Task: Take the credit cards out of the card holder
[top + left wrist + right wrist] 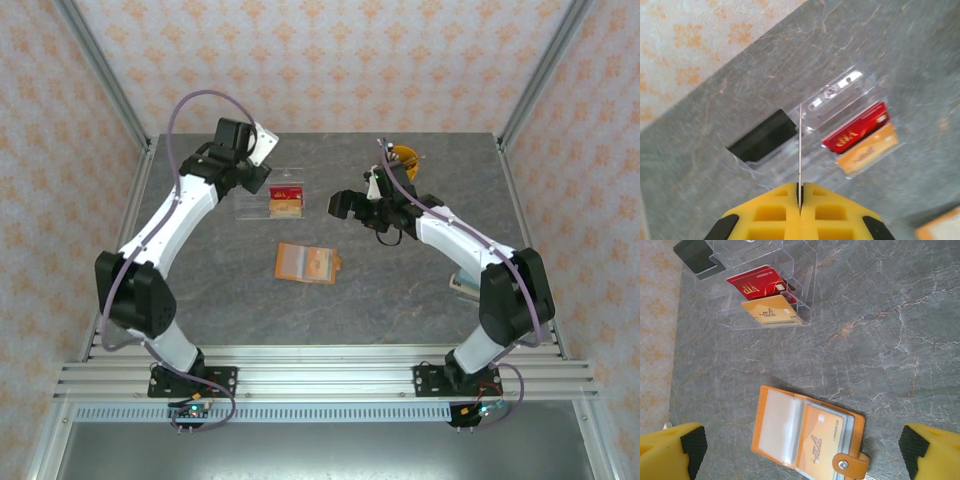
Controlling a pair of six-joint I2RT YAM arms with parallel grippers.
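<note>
**Card poised over the tray.** The left hand [800, 194] is clenched on a thin card [800, 145], held edge-on directly over the clear acrylic tray [840, 92] on the grey desk [920, 60]. To land it well, the card should be carried clear of the tray to the open desk. It should go down on the bare desk top before the fingers let go.

Ahead of that hand, the tray holds a red card [856, 127] with a gold card [868, 150] in the next slot, and a black card [762, 135] at its other end.

The right hand [801, 447] hangs spread wide, gripping nothing, with the card holder [777, 425] lying open to its left. One orange card [821, 440] sits in a clear sleeve, and the neighbouring sleeve looks empty. Nothing pins the holder, so it may slide when tugged.
</note>
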